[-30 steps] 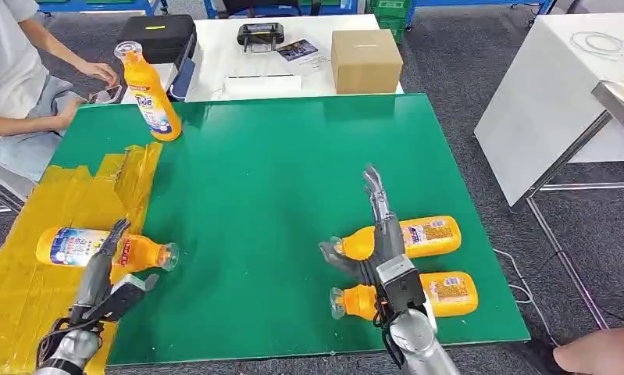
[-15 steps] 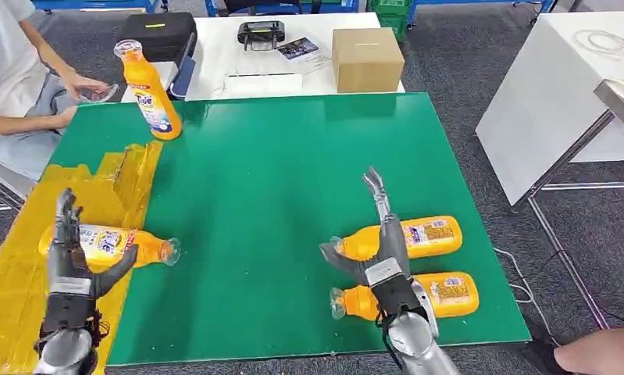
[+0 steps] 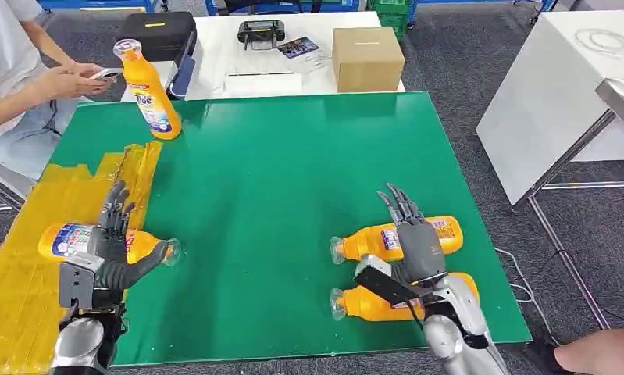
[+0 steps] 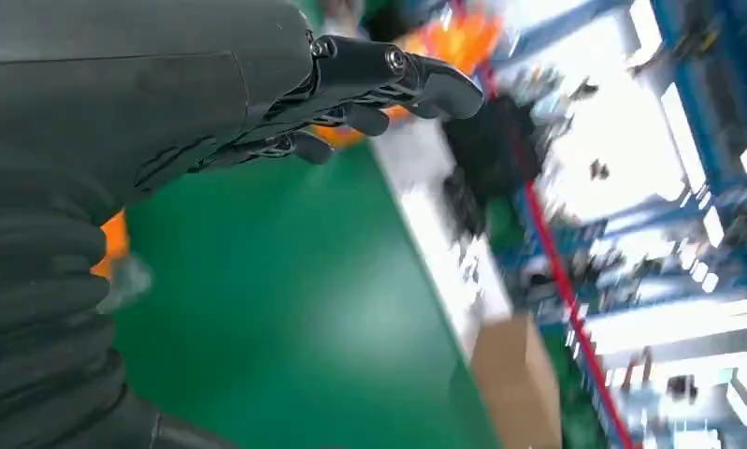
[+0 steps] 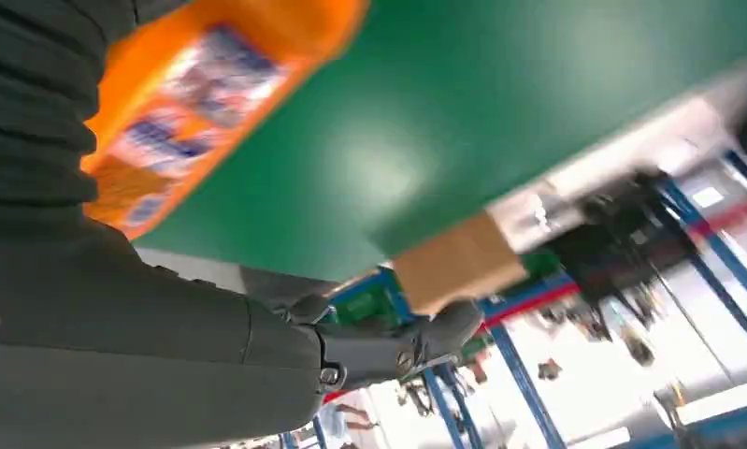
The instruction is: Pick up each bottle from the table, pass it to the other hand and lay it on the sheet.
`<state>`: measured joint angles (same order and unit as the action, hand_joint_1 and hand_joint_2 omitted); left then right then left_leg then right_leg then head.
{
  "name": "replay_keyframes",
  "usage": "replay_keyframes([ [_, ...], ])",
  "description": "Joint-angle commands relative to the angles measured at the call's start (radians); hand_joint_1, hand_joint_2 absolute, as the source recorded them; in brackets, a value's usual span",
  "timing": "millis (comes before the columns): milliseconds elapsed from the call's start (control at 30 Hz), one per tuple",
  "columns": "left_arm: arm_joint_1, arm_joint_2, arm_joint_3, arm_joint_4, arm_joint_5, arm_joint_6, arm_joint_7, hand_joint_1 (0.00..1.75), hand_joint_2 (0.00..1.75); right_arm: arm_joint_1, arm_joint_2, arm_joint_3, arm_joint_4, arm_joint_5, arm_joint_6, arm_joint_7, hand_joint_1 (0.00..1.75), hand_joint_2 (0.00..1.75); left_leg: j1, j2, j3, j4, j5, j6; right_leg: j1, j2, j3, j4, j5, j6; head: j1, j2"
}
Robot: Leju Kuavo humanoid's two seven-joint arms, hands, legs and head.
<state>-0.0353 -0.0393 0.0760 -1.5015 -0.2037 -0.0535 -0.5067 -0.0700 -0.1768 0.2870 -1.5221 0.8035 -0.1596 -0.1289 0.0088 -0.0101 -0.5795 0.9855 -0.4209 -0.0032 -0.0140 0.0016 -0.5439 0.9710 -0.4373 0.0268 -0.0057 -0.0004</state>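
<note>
Both hands hover with fingers spread over lying bottles, holding nothing.

On your far left, a person [image 3: 16, 78] sits at the desk [image 3: 277, 172] corner. The yellow sheet [image 3: 27, 289] carries one bottle on its side [image 3: 78, 241], directly beneath the left hand [image 3: 109, 250], whose fingers [image 3: 115, 205] are spread and raised above it; they do not touch it. Well beyond those fingers an upright bottle [image 3: 148, 92] stands at the green surface's far edge. To the right, the right hand [image 3: 418, 250] is splayed over two lying bottles: the farther bottle [image 3: 371, 241] sits under its fingers [image 3: 402, 205], the nearer bottle [image 3: 371, 303] by its thumb. A cardboard box [image 3: 367, 58] rests far beyond.
</note>
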Motion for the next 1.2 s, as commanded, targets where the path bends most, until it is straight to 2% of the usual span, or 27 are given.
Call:
replay_keyframes([
  [33,-0.086,-0.015,-0.119,0.136,0.028,-0.029,0.051,0.00,1.75,-0.080,-0.196,-0.056,0.132,0.001,0.131,0.007,0.00,1.75,0.000,-0.003,0.002,0.000,-0.001,0.002,0.000,-0.004,0.004,-0.002,-0.001,0.000,0.000,0.000],
  [267,-0.100,-0.019,-0.139,0.162,0.077,-0.062,0.064,0.00,1.75,-0.106,-0.245,-0.006,0.168,0.005,0.187,0.032,0.00,1.75,0.000,0.000,0.002,0.000,0.000,0.001,0.001,-0.001,0.004,-0.002,0.000,0.000,0.000,0.000],
  [500,-0.101,-0.019,-0.140,0.162,0.077,-0.063,0.064,0.00,1.75,-0.109,-0.245,-0.006,0.172,0.005,0.188,0.032,0.00,1.75,0.000,0.001,0.002,0.000,-0.001,0.001,0.001,0.000,0.003,-0.001,0.000,0.000,0.000,0.000],
  [567,-0.113,-0.025,-0.147,0.171,0.078,-0.065,0.064,0.00,1.75,-0.137,-0.241,0.011,0.212,0.012,0.198,0.043,0.00,1.75,0.000,0.002,0.002,0.000,-0.001,0.001,0.001,0.000,0.003,-0.001,0.000,0.000,0.000,0.000],
  [767,-0.140,-0.031,-0.165,0.197,0.077,-0.064,0.064,0.00,1.75,-0.248,-0.208,0.078,0.364,0.053,0.208,0.053,0.00,1.75,0.000,0.003,0.001,0.000,0.000,0.001,0.001,0.002,0.002,-0.001,0.001,0.000,0.000,0.000],
  [1200,-0.159,-0.045,-0.167,0.215,0.085,-0.068,0.081,0.00,1.75,-0.341,-0.113,0.191,0.560,0.219,0.121,0.121,0.00,1.75,0.000,0.003,0.001,0.000,0.001,0.002,0.001,0.002,0.002,-0.001,0.001,0.000,0.000,0.000],
])
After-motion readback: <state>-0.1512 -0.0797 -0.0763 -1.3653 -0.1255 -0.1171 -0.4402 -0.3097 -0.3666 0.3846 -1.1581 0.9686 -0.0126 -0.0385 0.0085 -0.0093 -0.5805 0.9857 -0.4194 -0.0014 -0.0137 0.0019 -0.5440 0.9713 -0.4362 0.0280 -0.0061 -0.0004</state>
